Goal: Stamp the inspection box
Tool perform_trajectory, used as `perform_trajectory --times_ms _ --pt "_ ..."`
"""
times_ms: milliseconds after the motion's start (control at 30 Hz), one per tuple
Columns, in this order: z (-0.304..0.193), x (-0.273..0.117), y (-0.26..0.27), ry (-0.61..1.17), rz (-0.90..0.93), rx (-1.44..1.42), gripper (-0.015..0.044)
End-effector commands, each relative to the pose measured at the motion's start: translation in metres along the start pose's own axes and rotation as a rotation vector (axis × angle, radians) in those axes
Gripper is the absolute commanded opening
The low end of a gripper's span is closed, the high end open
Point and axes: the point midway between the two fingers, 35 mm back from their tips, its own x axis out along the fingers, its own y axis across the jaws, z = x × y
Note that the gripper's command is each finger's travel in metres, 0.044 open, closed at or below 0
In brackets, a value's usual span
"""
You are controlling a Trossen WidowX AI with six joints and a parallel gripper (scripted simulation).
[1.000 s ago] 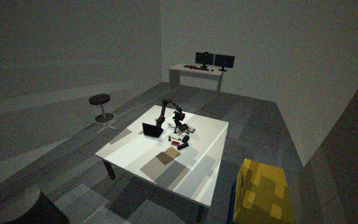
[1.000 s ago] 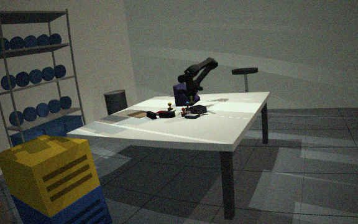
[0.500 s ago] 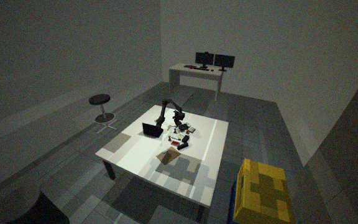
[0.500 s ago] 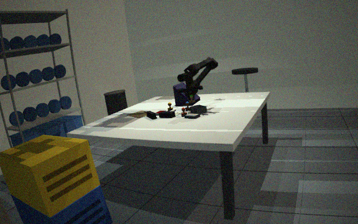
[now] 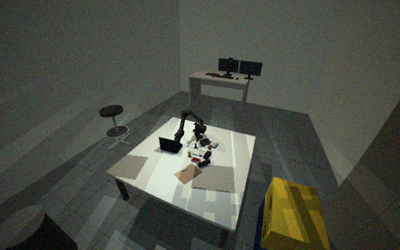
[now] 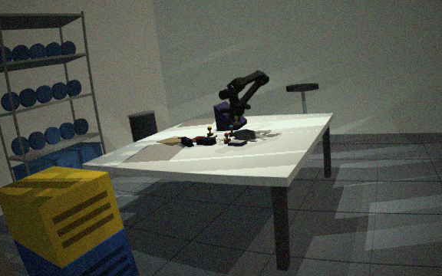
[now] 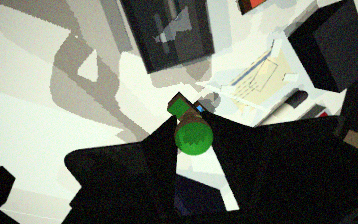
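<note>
A black 6-joint robot arm bends over a large white table. Its black end effector is closed on a brown stamp with a round green knob; whether this is the PASS stamp cannot be told.

In the wrist view, a pale yellow card with printed lines, a blue stripe and an outlined box lies between 1 and 2 o'clock from the green knob, apart from it. A dark rectangular tray is near 12 o'clock.

In the top view, measured from the card, a yellow-knobbed stamp stands at 9 o'clock, a blue-knobbed stamp near 11, and a red-knobbed stamp near 2. A small red rectangular item, possibly the ink pad, sits at 6 o'clock. A flat tan board lies farther out, near 7 o'clock.
</note>
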Motion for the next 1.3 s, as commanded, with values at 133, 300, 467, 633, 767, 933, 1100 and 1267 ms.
perform_trajectory --times_ms 133,300,467,633,767,933,1100,1267 --pt "0.000 -0.004 -0.007 0.002 -0.006 -0.005 0.0000" --pt "0.000 -0.007 -0.030 0.005 -0.013 -0.004 0.0000" --pt "-0.002 -0.010 -0.053 0.008 -0.019 -0.003 0.0000" --pt "-0.007 -0.013 -0.076 0.010 -0.024 -0.003 0.0000" --pt "-0.012 -0.015 -0.095 0.012 -0.026 -0.002 0.0000" --pt "-0.021 -0.016 -0.119 0.013 -0.028 -0.002 0.0000" --pt "-0.032 -0.017 -0.142 0.014 -0.029 -0.003 0.0000" --pt "-0.045 -0.016 -0.164 0.014 -0.028 -0.003 0.0000"
